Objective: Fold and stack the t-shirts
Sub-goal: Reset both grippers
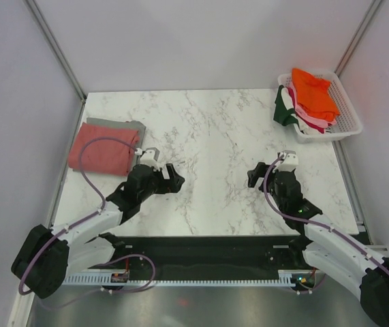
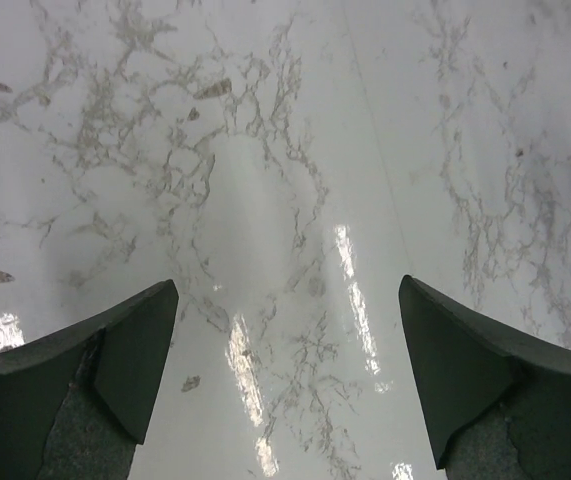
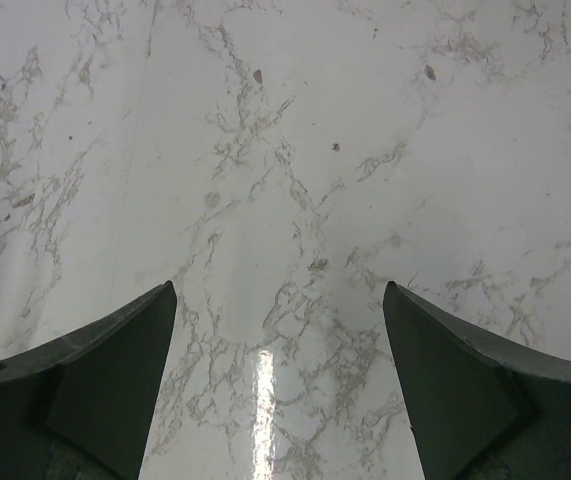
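A folded salmon-pink t-shirt (image 1: pixel 102 150) lies on a folded grey t-shirt (image 1: pixel 131 127) at the table's left edge. More t-shirts fill the white basket (image 1: pixel 347 122) at the back right: orange (image 1: pixel 315 92) on top, pink (image 1: pixel 310 121) under it, dark green (image 1: pixel 283 109) hanging over the rim. My left gripper (image 1: pixel 172 178) hovers open just right of the stack; the left wrist view shows only bare marble between its fingers (image 2: pixel 130 360). My right gripper (image 1: pixel 256 175) is open over the marble right of centre, with nothing between its fingers (image 3: pixel 455 380).
The marble table (image 1: pixel 208 136) runs between grey walls on the left, back and right. The basket stands in the back right corner. A purple cable (image 1: pixel 88 170) loops from the left arm over the pink t-shirt. A black rail lines the near edge.
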You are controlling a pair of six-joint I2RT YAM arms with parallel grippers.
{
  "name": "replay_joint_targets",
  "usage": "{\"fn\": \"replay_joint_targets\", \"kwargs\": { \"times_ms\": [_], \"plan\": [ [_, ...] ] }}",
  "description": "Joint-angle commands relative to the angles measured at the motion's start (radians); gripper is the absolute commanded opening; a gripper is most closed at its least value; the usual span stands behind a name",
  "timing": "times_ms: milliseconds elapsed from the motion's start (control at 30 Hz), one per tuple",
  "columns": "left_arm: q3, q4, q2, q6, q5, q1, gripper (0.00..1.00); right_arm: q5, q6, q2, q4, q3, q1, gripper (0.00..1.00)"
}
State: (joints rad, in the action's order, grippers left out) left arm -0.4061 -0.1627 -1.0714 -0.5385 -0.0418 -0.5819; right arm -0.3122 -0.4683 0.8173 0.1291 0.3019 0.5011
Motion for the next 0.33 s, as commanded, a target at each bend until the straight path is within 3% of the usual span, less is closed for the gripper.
{"fn": "replay_joint_targets", "kwargs": {
  "times_ms": [0,300],
  "plan": [
    [0.006,-0.170,0.071,0.058,-0.063,-0.001,0.99,-0.002,0.005,-0.014,0.069,-0.014,0.001,0.93],
    [-0.011,-0.141,0.062,0.060,-0.086,0.001,0.97,0.013,0.007,-0.030,0.067,-0.020,0.001,0.93]
  ]
}}
